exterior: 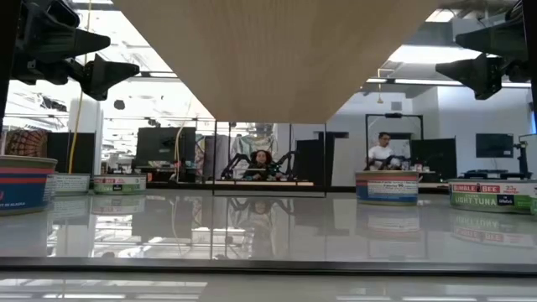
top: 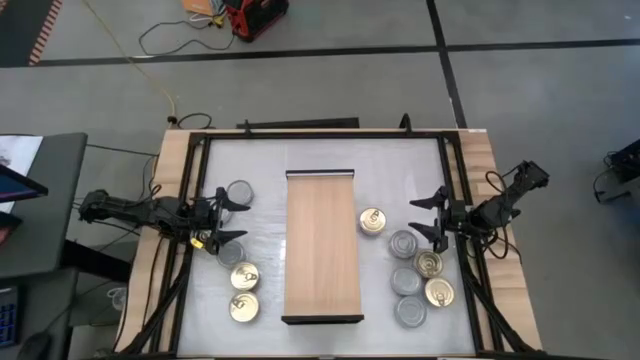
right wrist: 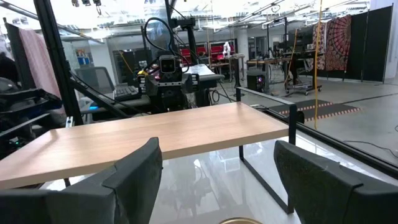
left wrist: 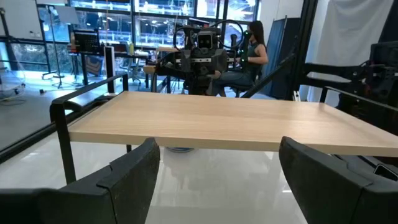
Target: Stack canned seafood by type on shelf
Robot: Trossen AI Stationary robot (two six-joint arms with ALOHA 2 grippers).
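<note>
The shelf (top: 322,246) stands in the middle of the white tabletop (top: 322,158), a long light-wood board on dark metal legs, its top bare. Every tin lies on the tabletop around it, none on the board.

Left of the shelf are five tins: a silver-lidded one (top: 238,193) near the shelf's far end, two more silver ones (top: 230,252) further along, then two gold-lidded ones (top: 244,277) (top: 243,307) towards the near end. The left gripper (top: 232,219) hangs over this side between the first and last silver tins, its fingers spread wide and holding nothing, pointing at the shelf's long edge. In the left wrist view both dark fingers (left wrist: 127,180) frame the board, well apart.

Right of the shelf, one gold tin (top: 372,221) sits just beside the board's edge. Further out a cluster runs towards the near end: silver (top: 403,243), gold (top: 429,264), silver (top: 406,282), gold (top: 439,293), silver (top: 410,312). The right gripper (top: 440,217) hovers beside the start of that cluster, also facing the shelf, fingers wide and empty; the right wrist view shows its two fingers (right wrist: 134,177) apart, with a gold lid's rim (right wrist: 241,221) just showing below them.

In the low view labelled tins stand on the glossy tabletop to either side of the shelf, and a person (exterior: 383,151) sits in the room behind.
</note>
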